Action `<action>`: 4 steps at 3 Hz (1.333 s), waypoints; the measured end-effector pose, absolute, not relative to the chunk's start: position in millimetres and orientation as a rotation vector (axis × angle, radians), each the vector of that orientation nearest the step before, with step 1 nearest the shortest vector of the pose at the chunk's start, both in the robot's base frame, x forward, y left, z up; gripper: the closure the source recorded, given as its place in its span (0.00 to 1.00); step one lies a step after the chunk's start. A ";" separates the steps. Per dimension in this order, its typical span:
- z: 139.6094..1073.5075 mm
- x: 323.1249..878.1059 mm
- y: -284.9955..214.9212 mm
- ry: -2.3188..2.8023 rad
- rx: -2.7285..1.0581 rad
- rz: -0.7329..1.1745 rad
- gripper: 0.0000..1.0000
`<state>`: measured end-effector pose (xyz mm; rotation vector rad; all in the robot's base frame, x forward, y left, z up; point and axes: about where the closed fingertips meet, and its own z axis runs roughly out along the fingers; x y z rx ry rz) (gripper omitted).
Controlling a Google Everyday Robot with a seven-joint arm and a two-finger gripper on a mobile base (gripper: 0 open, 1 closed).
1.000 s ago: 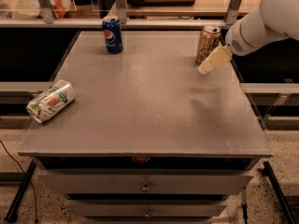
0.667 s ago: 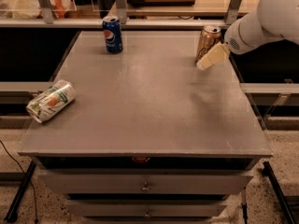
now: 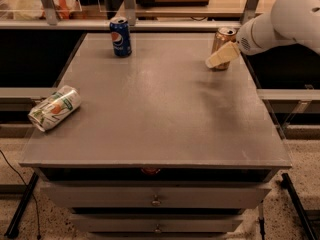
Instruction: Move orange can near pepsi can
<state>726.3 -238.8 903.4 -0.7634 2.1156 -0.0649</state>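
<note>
The orange can (image 3: 223, 40), golden with a silver top, stands upright at the far right of the grey table (image 3: 150, 109). The pepsi can (image 3: 120, 36), dark blue with the round logo, stands upright at the far left-centre. My gripper (image 3: 219, 57) reaches in from the right on a white arm (image 3: 285, 19). It is at the orange can's lower front and covers part of it. The two cans are far apart.
A white-and-green can with an orange fruit picture (image 3: 54, 108) lies on its side near the table's left edge. Drawers (image 3: 155, 200) are below the table front. A shelf with metal posts (image 3: 127, 4) runs behind the table.
My gripper has moved slightly left and farther back, closing in on the orange can. None of the cans has moved.
</note>
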 end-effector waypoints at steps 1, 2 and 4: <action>902.7 739.7 -229.4 2.094 -0.755 -0.024 0.00; 902.5 749.2 -221.8 2.078 -0.754 0.004 0.18; 901.8 755.3 -214.6 2.058 -0.765 0.031 0.65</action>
